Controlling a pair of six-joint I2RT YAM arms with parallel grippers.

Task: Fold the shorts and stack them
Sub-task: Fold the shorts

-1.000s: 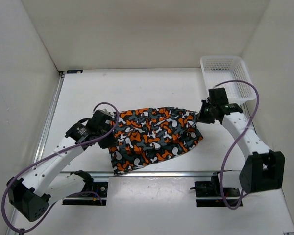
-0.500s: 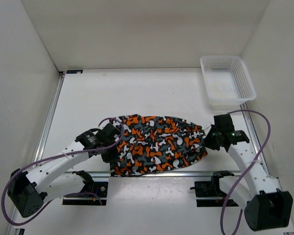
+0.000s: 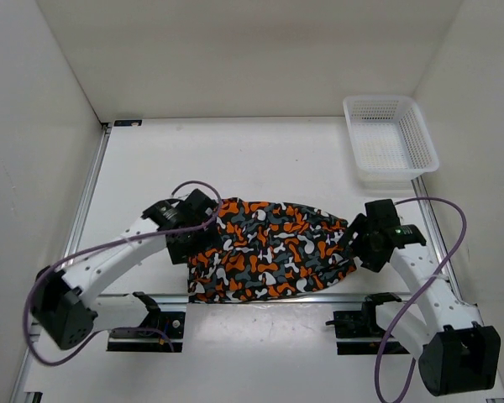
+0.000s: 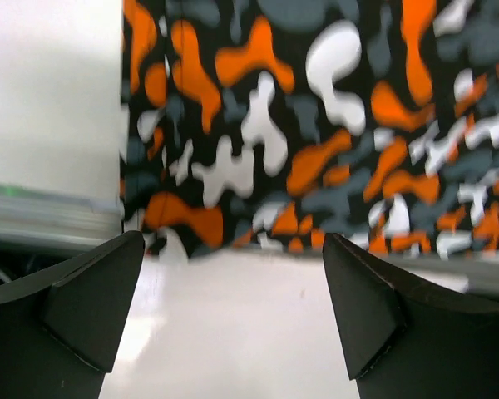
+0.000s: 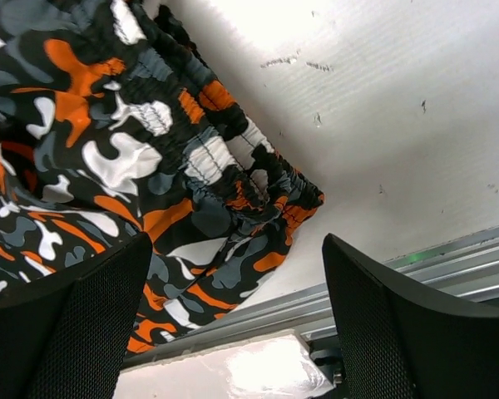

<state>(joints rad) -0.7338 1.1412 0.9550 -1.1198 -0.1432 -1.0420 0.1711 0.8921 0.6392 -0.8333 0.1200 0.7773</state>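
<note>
White counter (image 3: 235, 159), walled round. Camouflage shorts (image 3: 269, 252) lying folded, well apart from basket (image 3: 391, 143), nearward. Spread and empty: left claw (image 4: 233, 249) at the end far from basket, right claw (image 5: 237, 245) at basket-side end. Probably one fold laid; next calls for regripping, folding across.

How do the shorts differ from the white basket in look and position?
The shorts are flat printed fabric in orange, black, grey and white; the basket is plain white mesh with upright walls. The shorts lie at the near edge; the basket stands at the far right. Both rest on the table.
</note>
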